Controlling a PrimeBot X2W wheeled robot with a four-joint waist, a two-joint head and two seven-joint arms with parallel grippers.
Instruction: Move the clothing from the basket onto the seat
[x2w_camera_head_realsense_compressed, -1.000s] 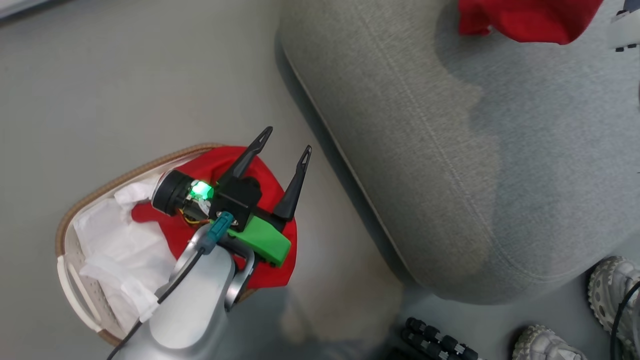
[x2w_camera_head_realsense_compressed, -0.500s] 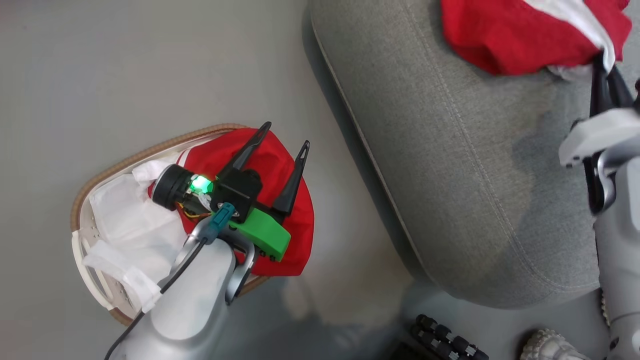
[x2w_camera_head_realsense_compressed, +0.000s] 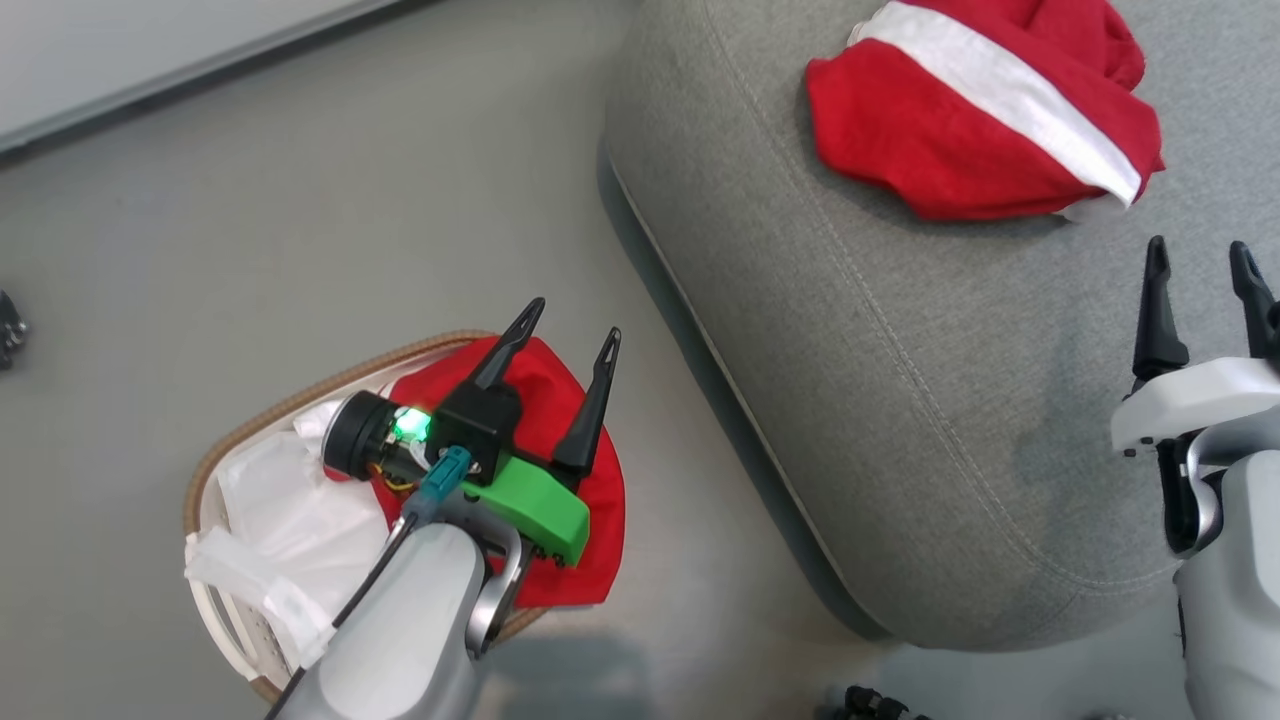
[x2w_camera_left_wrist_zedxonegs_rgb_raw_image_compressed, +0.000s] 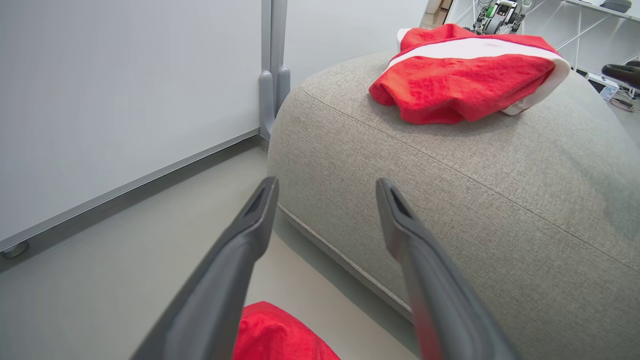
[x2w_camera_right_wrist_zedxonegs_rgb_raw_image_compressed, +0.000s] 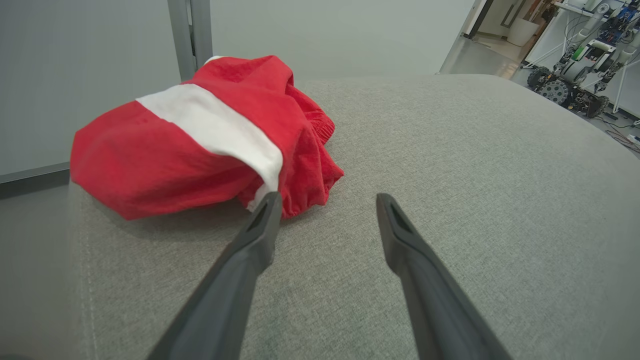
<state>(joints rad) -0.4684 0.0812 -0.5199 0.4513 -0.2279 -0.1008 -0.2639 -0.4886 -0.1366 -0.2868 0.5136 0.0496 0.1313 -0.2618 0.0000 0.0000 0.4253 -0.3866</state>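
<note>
Hovering just beside the garment (x2w_camera_head_realsense_compressed: 960, 140) that lies on the seat (x2w_camera_head_realsense_compressed: 900, 400), the right tool (x2w_camera_head_realsense_compressed: 1198, 245) stands spread and empty, its delivery apparently made. The left tool (x2w_camera_head_realsense_compressed: 575, 318) hangs wide open over the basket (x2w_camera_head_realsense_compressed: 300, 400), poised for the second garment (x2w_camera_head_realsense_compressed: 540, 400) inside.

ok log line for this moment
left tool open over basket | right tool open, empty | one red garment on seat | other garment in basket
</note>
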